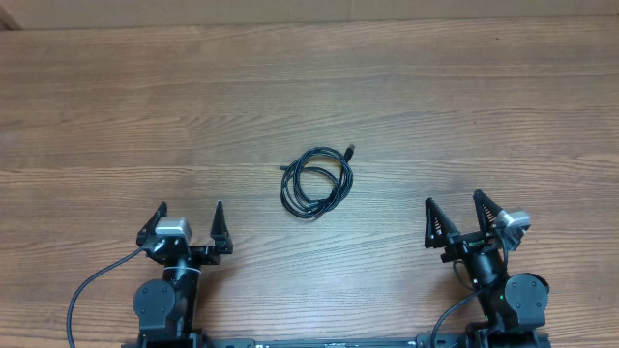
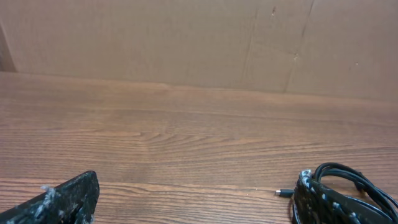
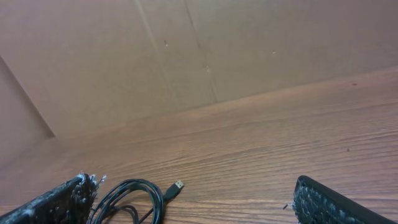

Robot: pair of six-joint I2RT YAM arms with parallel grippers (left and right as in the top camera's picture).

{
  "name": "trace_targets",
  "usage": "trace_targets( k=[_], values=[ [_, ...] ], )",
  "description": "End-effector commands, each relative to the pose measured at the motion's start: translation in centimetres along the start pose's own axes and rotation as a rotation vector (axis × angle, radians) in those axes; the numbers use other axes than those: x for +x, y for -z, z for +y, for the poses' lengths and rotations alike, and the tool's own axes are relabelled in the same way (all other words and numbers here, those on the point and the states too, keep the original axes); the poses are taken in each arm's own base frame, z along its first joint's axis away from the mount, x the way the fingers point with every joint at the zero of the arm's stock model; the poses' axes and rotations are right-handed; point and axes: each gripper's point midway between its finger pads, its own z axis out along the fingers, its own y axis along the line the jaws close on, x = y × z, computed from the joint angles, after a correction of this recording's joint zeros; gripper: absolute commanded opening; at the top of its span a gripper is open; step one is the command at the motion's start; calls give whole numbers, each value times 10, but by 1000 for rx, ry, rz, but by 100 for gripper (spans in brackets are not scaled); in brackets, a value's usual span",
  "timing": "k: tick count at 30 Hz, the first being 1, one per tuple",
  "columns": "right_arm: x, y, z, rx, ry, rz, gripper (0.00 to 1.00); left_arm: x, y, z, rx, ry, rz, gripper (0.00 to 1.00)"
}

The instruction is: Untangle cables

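The cables point(image 1: 316, 182) lie as a small black coil on the wooden table point(image 1: 464, 106), near its middle, with one plug end pointing up-right. The coil also shows at the lower right of the left wrist view point(image 2: 351, 186) and at the lower left of the right wrist view point(image 3: 134, 199), where a USB plug sticks out. My left gripper point(image 1: 191, 215) is open and empty, down-left of the coil and apart from it. My right gripper point(image 1: 453, 209) is open and empty, down-right of the coil.
A brown cardboard wall point(image 2: 199, 43) stands along the table's far edge. Thin black wires point(image 1: 92, 285) run from my grippers to the near edge.
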Motion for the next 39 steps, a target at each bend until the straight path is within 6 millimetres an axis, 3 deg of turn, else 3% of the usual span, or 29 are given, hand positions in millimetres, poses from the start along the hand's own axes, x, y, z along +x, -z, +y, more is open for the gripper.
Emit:
trace_targets(
  k=[1, 13, 18, 21, 26, 33, 39],
  values=[
    [-3, 1, -15, 81, 4, -31, 100, 1, 0, -2, 11, -1, -4, 100],
    [0, 0, -12, 63, -1, -16, 100, 0, 0, -2, 7, -1, -7, 100],
    [6, 1, 13, -82, 0, 25, 100, -7, 0, -7, 35, 4, -32, 100],
    [10, 4, 32, -191, 2, 54, 100, -19, 3, -14, 75, 0, -65, 100],
    [9, 13, 56, -303, -14, 118, 100, -58, 14, -19, 79, -21, -133, 100],
    [-20, 25, 69, -296, -61, 149, 100, -96, 32, -23, 71, -75, -69, 100],
    [-39, 31, 77, -255, -106, 258, 100, -124, 34, -28, 73, -71, 57, 99]
  ],
)
